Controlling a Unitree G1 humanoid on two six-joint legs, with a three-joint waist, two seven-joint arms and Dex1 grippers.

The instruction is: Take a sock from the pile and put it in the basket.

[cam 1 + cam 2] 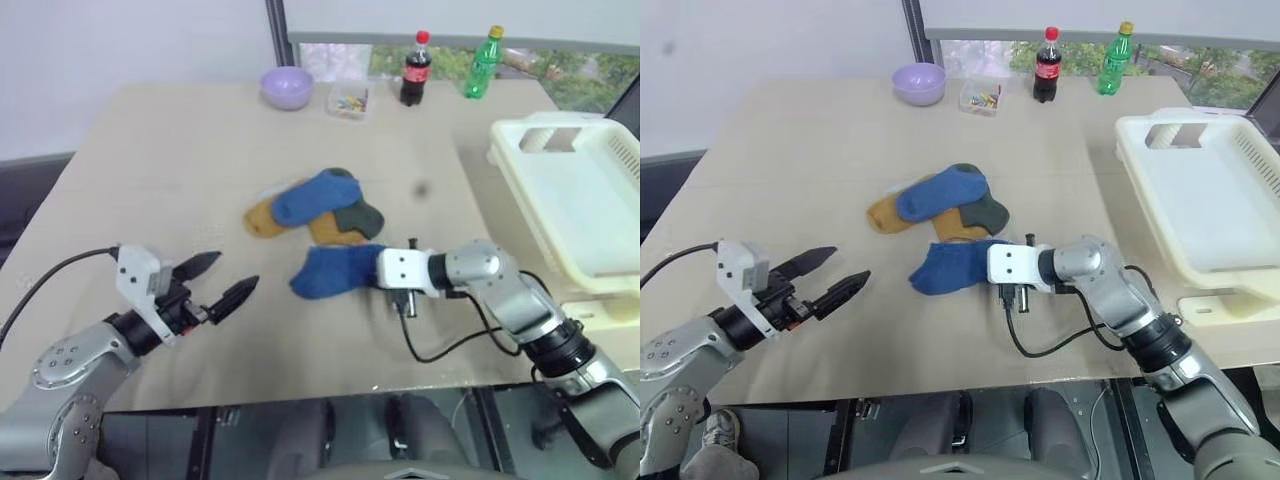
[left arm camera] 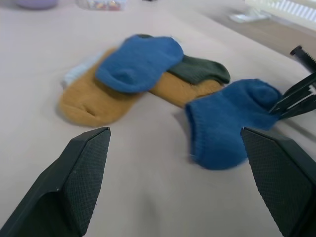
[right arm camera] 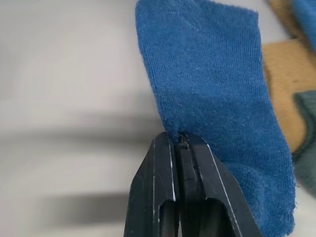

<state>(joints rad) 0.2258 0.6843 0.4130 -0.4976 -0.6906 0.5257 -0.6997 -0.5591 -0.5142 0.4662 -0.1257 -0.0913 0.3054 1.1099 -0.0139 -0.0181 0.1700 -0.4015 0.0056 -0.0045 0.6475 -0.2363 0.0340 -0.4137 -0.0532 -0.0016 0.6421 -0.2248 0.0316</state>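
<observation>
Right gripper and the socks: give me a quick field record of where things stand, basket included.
right gripper: fingers pinched on the edge of the near blue sock
near blue sock: flat on the table, apart from the pile
pile: blue, mustard and dark green socks, overlapping
left gripper: open, holds nothing, left of the socks
basket: at the table's right edge, no sock visible in it
task step: sock gripped, not yet lifted

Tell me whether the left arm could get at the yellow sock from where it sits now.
Probably yes. The left gripper is open, holds nothing, and points across bare table toward the yellow sock. A blue sock overlaps part of it, but the near end lies exposed.
</observation>
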